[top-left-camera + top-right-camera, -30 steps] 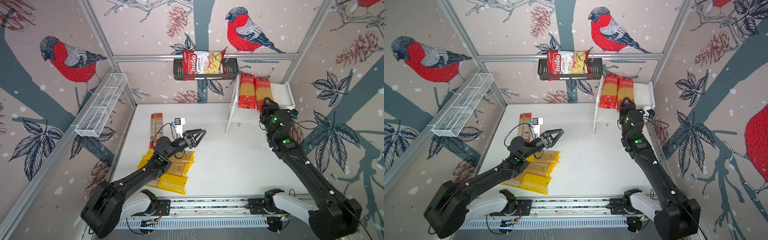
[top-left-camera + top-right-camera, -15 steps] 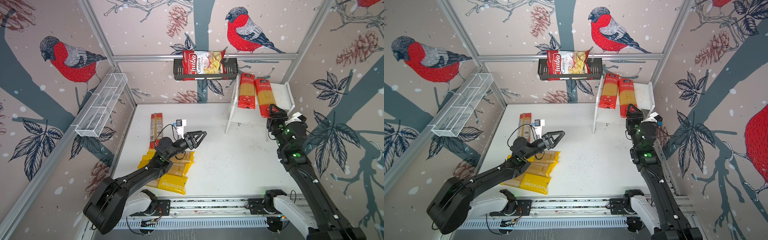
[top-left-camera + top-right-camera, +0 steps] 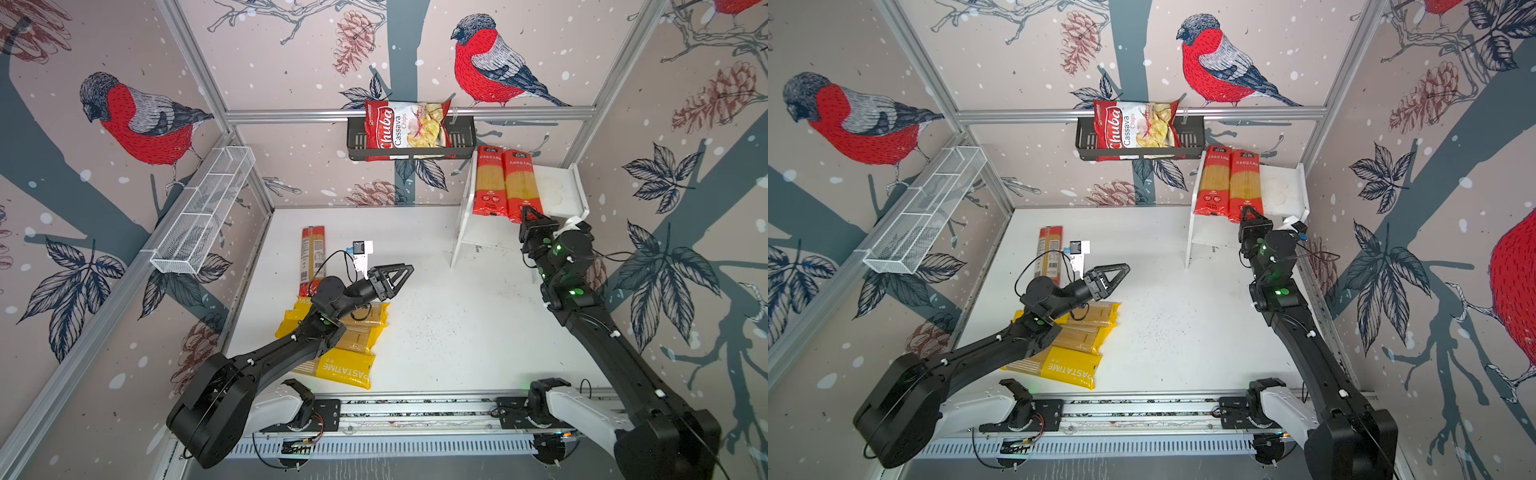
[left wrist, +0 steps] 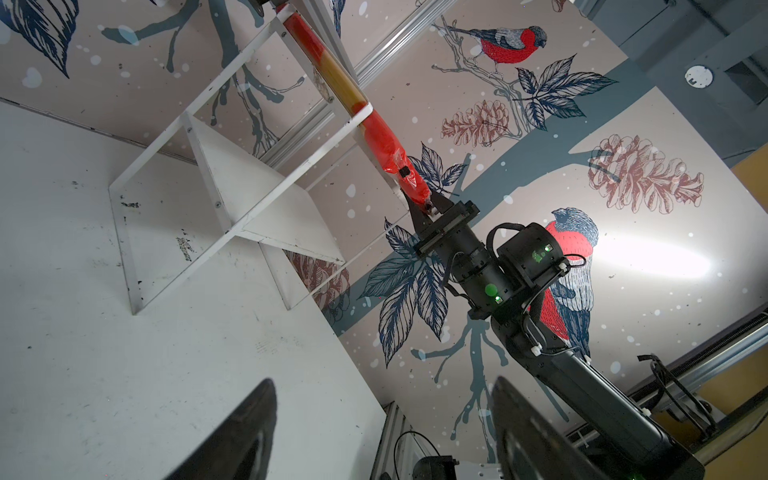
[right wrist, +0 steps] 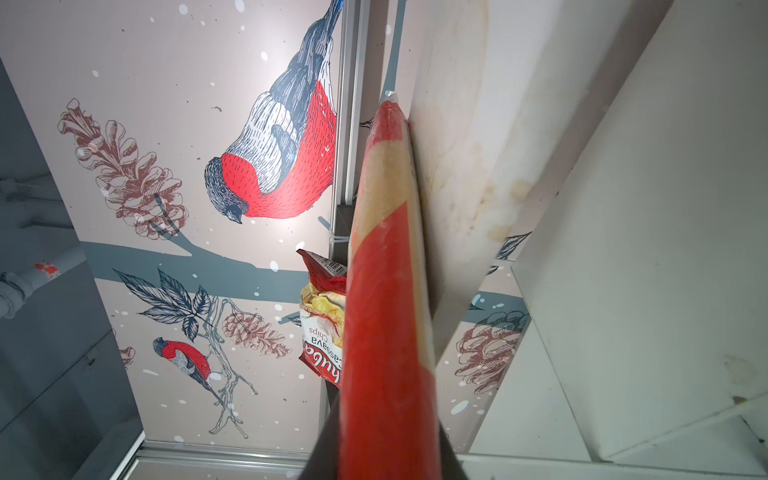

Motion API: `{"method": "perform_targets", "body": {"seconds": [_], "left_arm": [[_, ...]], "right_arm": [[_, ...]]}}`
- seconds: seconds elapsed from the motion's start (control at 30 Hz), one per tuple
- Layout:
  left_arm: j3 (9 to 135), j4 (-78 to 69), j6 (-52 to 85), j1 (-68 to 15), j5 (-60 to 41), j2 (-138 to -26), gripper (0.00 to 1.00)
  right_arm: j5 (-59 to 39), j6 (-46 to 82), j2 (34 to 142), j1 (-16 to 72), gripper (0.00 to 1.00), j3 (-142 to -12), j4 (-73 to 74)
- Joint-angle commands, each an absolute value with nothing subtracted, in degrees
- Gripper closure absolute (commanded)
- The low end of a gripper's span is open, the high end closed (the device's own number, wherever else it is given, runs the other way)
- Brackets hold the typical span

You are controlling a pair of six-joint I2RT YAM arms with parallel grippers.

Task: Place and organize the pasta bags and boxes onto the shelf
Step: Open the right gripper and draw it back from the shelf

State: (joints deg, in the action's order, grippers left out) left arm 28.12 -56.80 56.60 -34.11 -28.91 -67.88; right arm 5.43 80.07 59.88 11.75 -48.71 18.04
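Note:
Two red pasta packets lie side by side on top of the white shelf (image 3: 557, 191) in both top views. My right gripper (image 3: 530, 217) is shut on the near end of the right-hand red packet (image 3: 521, 185); that packet (image 5: 386, 291) runs out from between the jaws along the shelf board (image 5: 623, 208). The other red packet (image 3: 487, 183) lies beside it. A third red packet (image 3: 311, 257) lies on the table. Below it sit the yellow PASTATIME packets (image 3: 345, 368), partly under my left arm. My left gripper (image 3: 403, 272) hovers open and empty above the table, its dark fingers (image 4: 249, 428) wide apart.
A black slotted basket (image 3: 461, 139) on the back rail holds a Chuba cassava chips bag (image 3: 405, 126). A white wire-mesh basket (image 3: 203, 212) hangs on the left wall. The shelf's lower board (image 4: 282, 208) is bare. A rail runs along the table's front edge (image 3: 415, 409).
The right-hand red packet, skewed half a second ago, now lies straight beside the other. My right gripper's jaws have narrowed onto its near end. The left arm has barely moved.

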Motion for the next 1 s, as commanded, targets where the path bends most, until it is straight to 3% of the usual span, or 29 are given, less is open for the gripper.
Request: {"method": "perform_targets", "body": {"seconds": [0.0,0.13,0.37,0.63,0.97], "left_arm": [[27.9,-58.3,55.8,-34.1,-28.9,-67.3,0.2],[27.9,-57.9,55.5,-34.2,-28.9,-67.2,0.21],[28.1,-58.4,55.9,-34.3,-29.2,-68.0,0.21],[28.0,-57.1,55.5,-34.5,-28.5,-67.1,0.21],[29.7,-50.4,52.2,-34.1,-27.5,-65.2,0.2]], "right_arm": [[7.0,81.5,59.7,13.1,0.79,-48.5,22.4],[9.5,80.8,58.2,13.8,0.74,-47.2,21.0],[15.8,79.1,56.2,14.6,0.83,-46.9,19.2],[16.4,80.0,58.8,16.6,0.79,-46.8,20.7],[15.4,76.6,54.2,16.7,0.34,-46.4,17.0]]}}
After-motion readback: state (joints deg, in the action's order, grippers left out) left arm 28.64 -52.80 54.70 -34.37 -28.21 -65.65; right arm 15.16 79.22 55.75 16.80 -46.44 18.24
